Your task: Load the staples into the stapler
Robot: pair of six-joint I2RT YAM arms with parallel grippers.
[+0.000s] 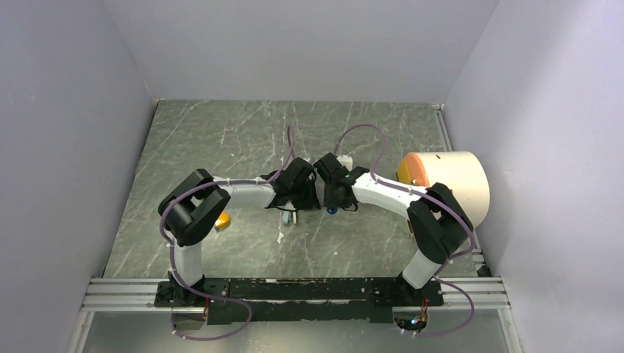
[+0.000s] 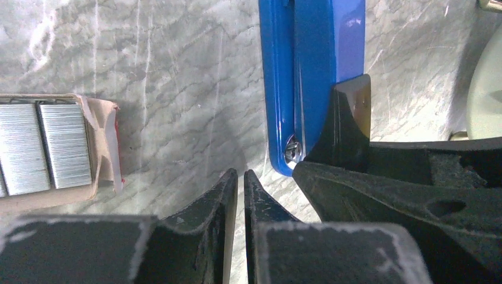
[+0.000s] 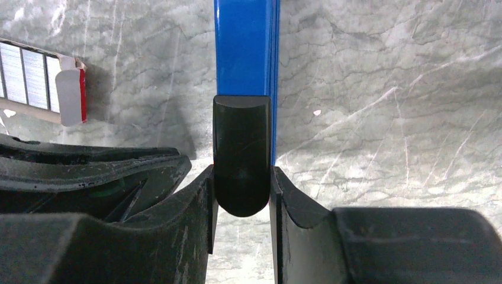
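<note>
Top view: left arm (image 1: 243, 195) & right arm (image 1: 383, 193) meet mid-table (image 1: 221, 132). The wrists cover the work, so claw states can't be told here.

Left wrist view: left gripper (image 2: 241, 176) has its fingers all but together w/ nothing btwn them, tips just beside the stapler (image 2: 311, 65). Whether the stapler rests on the table or just over it can't be told. The staples (image 2: 41, 148) sit in their box (image 2: 103, 142), apart to the left.

Right wrist view: right gripper (image 3: 241, 177) is clamped on the stapler's black end. Likely risks:
- The grip is at one end only, so the stapler may pivot or slip when opened.
- The left fingers are near enough to nudge it.
- A thin strip may snap or drop if pinched hard.
</note>
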